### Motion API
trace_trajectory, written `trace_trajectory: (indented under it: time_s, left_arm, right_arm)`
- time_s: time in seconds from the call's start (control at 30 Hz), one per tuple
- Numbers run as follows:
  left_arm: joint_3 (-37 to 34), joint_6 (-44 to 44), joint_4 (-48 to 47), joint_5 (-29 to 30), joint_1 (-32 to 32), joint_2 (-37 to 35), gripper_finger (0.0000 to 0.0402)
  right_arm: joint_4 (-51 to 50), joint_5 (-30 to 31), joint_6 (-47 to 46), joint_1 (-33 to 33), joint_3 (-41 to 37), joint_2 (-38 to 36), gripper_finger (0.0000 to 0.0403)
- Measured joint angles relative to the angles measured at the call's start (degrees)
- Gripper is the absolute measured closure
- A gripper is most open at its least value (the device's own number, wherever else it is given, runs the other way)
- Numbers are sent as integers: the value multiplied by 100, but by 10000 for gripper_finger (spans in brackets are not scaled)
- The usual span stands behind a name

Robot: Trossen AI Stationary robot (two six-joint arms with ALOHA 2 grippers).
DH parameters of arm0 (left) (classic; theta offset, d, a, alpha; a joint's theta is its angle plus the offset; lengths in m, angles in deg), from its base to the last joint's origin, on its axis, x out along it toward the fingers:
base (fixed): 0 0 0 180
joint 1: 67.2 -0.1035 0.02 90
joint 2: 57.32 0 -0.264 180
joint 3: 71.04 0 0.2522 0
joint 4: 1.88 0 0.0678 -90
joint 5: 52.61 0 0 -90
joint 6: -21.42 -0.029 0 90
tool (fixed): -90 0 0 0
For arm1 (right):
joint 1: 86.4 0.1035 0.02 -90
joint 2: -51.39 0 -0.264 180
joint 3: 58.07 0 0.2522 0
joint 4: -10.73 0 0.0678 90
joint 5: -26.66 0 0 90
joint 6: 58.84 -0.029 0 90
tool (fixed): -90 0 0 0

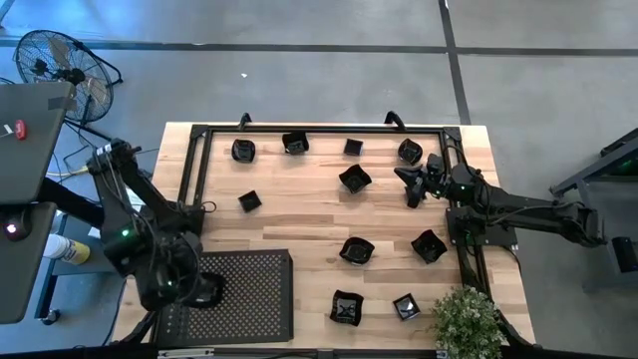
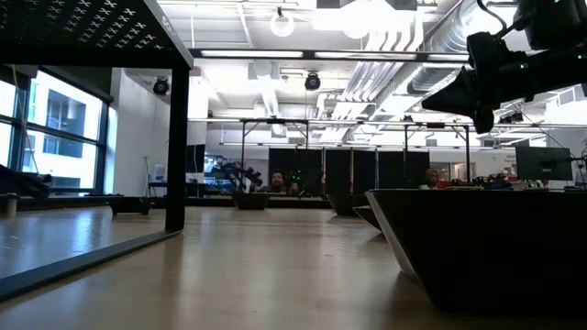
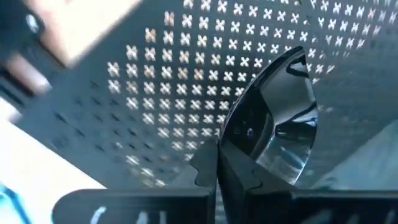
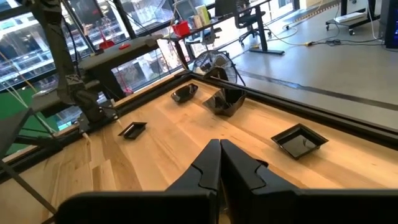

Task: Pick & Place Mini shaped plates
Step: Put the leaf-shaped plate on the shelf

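A glossy black curved mini plate (image 3: pixel 280 118) sits clamped in the left tool (image 3: pixel 217 165), above the black perforated metal tray (image 3: pixel 155 93). The right tool (image 4: pixel 219 163), fingers together, hovers over the wooden desk (image 1: pixel 299 219).

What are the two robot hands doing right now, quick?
Left end effector: shut on a mini plate, over the perforated tray.
Right end effector: shut, holding nothing, above the table.

A perforated black tray (image 1: pixel 249 294) lies near a potted plant (image 1: pixel 467 319); a fan (image 1: pixel 60 70) stands beyond.
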Motion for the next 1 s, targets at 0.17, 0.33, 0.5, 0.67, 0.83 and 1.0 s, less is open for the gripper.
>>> trace_trajectory:
  time_s: [0.17, 0.33, 0.5, 0.67, 0.83, 1.0]
  left_arm:
    - [0, -879, -812, 59, -7, -309, 401]
    - [-23, -2041, -978, 376, -12, -523, 401]
    - [-206, -2819, -806, 372, -8, -616, 401]
    - [-447, -3313, -386, 181, -11, -633, 401]
    - [-703, -3402, -86, 152, -10, -633, 401]
    - [-807, -3390, -56, 199, -10, -622, 389]
  right_arm:
    - [24, 45, -78, -1, 0, 0, 402]
    - [41, 87, -151, 0, 0, 0, 402]
    - [43, 207, -153, 0, 0, 0, 402]
    - [43, 354, -214, -2, 0, -2, 402]
    - [39, 354, -217, 0, 0, 0, 402]
    - [39, 441, -218, 0, 0, 0, 402]
